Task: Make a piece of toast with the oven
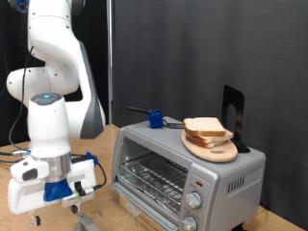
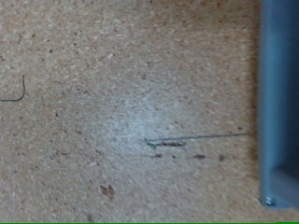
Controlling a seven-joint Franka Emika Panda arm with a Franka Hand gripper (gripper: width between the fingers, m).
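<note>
End effector (image 1: 85,219) low beside oven (image 1: 183,168), toast (image 1: 204,127) stacked on top

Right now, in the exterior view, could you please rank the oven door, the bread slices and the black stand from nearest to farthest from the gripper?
The gripper hangs low at the exterior view's bottom left.
1. Oven door: just to the gripper's right, on the oven's front.
2. Bread slices: on the round board on top of the oven, up and to the right.
3. Black stand: behind the board, farthest right.
</note>
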